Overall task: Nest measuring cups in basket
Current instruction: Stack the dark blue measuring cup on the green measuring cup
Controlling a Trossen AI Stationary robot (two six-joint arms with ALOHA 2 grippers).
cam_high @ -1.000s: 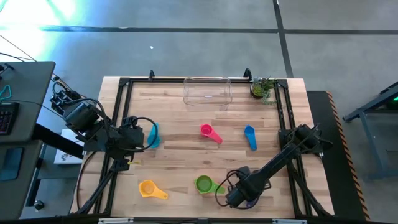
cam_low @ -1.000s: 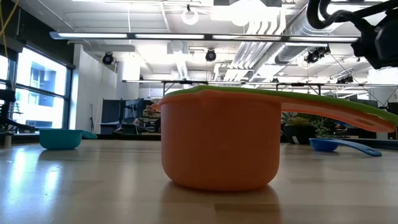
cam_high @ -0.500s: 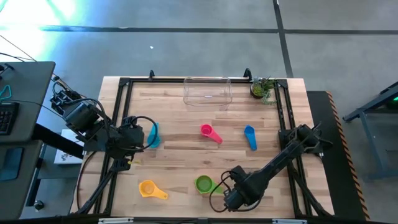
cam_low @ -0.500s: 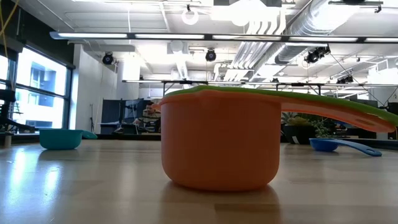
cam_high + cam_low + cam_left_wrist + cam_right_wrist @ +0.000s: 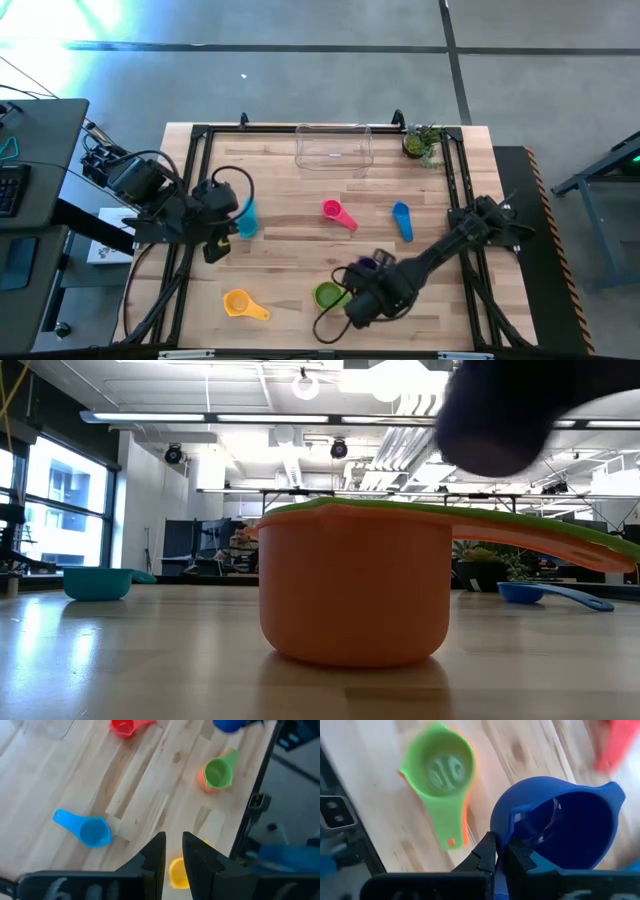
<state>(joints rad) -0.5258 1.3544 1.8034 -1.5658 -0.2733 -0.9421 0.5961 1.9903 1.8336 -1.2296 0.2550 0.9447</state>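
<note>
My right gripper (image 5: pixel 502 854) is shut on a dark blue-purple measuring cup (image 5: pixel 555 830), held in the air beside the green cup (image 5: pixel 440 770). The green cup sits nested in an orange cup (image 5: pixel 350 595) near the table's near edge. In the high view the held cup (image 5: pixel 372 262) shows just beyond my right gripper (image 5: pixel 368 276). My left gripper (image 5: pixel 173 857) hangs slightly open and empty above the table's left part, near the teal cup (image 5: pixel 246 218). Yellow (image 5: pixel 240 303), pink (image 5: pixel 337 212) and blue (image 5: pixel 402 220) cups lie on the wood. The clear basket (image 5: pixel 333 148) stands at the far edge. My right gripper pinches the dark blue-purple cup by the handle, between its two fingers. Blue plastic runs back between them. The cup is lifted clear of the table, its mouth open toward the wrist camera.
A small potted plant (image 5: pixel 422 142) stands at the far right corner beside the basket. A black frame (image 5: pixel 200 135) runs round the tabletop. Bare wood lies between the basket and the pink and blue cups.
My right gripper has moved from the near edge toward the table's left and far side, up past the green cup. It has lifted the dark blue-purple cup clear of the table. My left arm has swung slightly toward the far side and tipped its gripper downward.
</note>
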